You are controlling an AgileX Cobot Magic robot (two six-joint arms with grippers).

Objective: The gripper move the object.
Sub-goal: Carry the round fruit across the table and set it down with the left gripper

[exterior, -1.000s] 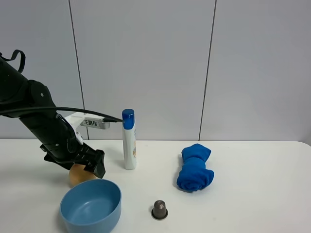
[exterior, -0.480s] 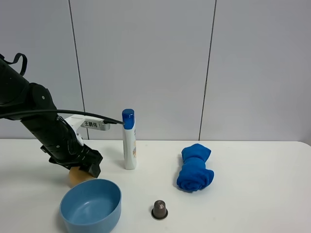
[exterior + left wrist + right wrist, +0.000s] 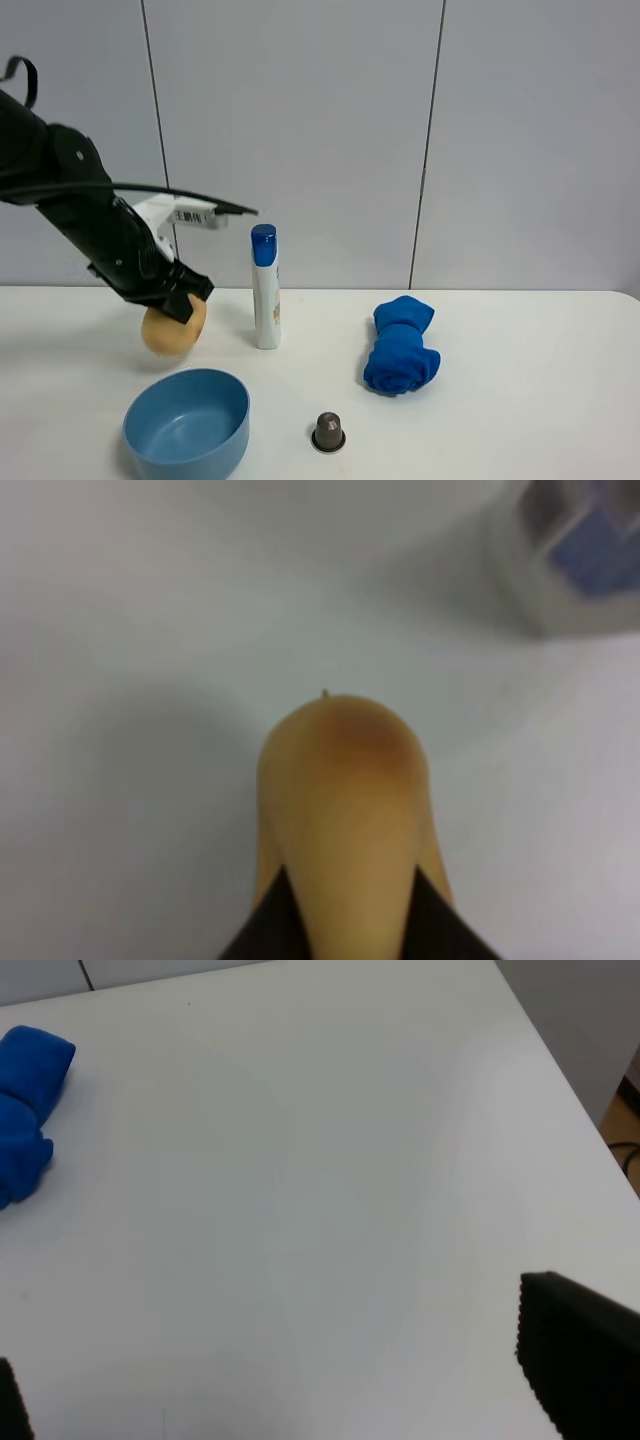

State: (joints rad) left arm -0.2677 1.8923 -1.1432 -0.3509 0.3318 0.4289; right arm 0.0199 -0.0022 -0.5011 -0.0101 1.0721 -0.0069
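Note:
A tan, rounded, fruit-like object [image 3: 172, 330] hangs in the air above the white table [image 3: 520, 400], just beyond the blue bowl [image 3: 187, 422]. My left gripper [image 3: 180, 302] is shut on it from above. In the left wrist view the object [image 3: 345, 800] fills the centre, with the dark fingers [image 3: 262, 935] pressed against its sides. My right gripper [image 3: 290, 1380] is open and empty over bare table; two dark fingers show at the frame's edges. The right arm is out of the exterior view.
A white bottle with a blue cap [image 3: 265, 288] stands upright right of the held object; it shows blurred in the left wrist view [image 3: 580, 560]. A rolled blue towel [image 3: 401, 346] lies at centre right, also in the right wrist view [image 3: 25, 1110]. A small brown capsule [image 3: 328, 432] sits near the front.
My left gripper has risen and lifted the tan object off the table; it was resting on the table behind the bowl before. The arm has swung up and slightly back.

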